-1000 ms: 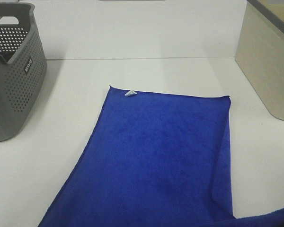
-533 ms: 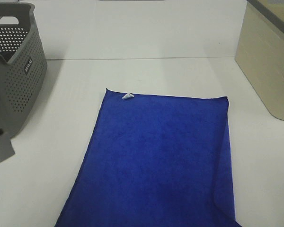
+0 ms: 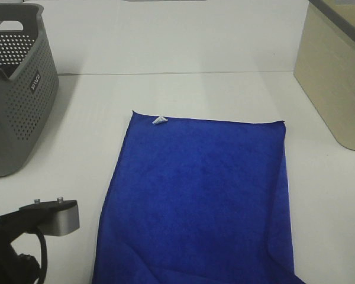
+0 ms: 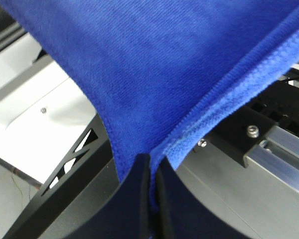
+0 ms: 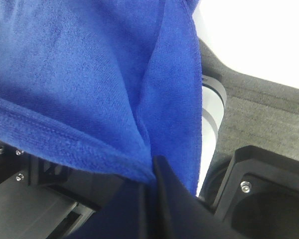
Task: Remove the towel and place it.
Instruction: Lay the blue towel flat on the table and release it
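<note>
The fingers (image 4: 137, 191) of the left gripper (image 4: 150, 167) are clamped tight on the stitched hem of the towel (image 4: 154, 64), and from the left wrist camera the blue cloth fans away from that pinch in a broad, taut sheet. The right wrist camera shows much the same: the right gripper (image 5: 150, 179) has its dark fingers (image 5: 172, 199) pressed together on a corner of the towel, and the plush gathers into folds above them. From the high camera, the towel lies spread flat across the middle of the white table (image 3: 183, 89). Its white tag (image 3: 158, 120) is at the far left corner and its near end runs out of view. A grey basket (image 3: 18, 89) stands well to the left, a beige bin (image 3: 337, 77) to the right, and part of the left arm (image 3: 44, 218) shows beside the cloth's near left edge.
</note>
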Robot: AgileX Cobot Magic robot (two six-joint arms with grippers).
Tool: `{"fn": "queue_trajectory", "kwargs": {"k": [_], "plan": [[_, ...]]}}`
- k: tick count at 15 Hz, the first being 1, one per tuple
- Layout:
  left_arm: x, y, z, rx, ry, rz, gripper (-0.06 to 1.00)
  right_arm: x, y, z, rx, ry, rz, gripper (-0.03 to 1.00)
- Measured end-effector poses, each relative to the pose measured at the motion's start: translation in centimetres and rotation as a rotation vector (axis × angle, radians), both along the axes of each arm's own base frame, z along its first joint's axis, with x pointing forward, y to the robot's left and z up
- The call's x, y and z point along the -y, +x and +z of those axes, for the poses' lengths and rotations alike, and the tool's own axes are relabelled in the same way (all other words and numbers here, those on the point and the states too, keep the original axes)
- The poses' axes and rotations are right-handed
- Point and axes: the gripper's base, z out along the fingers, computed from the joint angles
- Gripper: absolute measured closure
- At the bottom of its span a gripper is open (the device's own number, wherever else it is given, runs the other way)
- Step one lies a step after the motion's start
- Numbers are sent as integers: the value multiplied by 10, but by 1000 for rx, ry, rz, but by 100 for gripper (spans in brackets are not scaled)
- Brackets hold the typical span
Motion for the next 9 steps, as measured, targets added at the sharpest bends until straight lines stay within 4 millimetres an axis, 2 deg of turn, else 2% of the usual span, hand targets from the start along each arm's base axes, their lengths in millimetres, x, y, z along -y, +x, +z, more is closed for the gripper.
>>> {"fn": "queue_trajectory", "kwargs": {"k": [3,6,9], "plan": [[3,4,-12,-43,34,5,94,-2,11,-12,-112,-24,-14,95],[1,1,-12,-89,58,-15,94,-6,19,-24,-216,-16,-31,95],[-3,2,-15,-72,112,-14,94,-12,22,-27,-263,29,-56,95]]}}
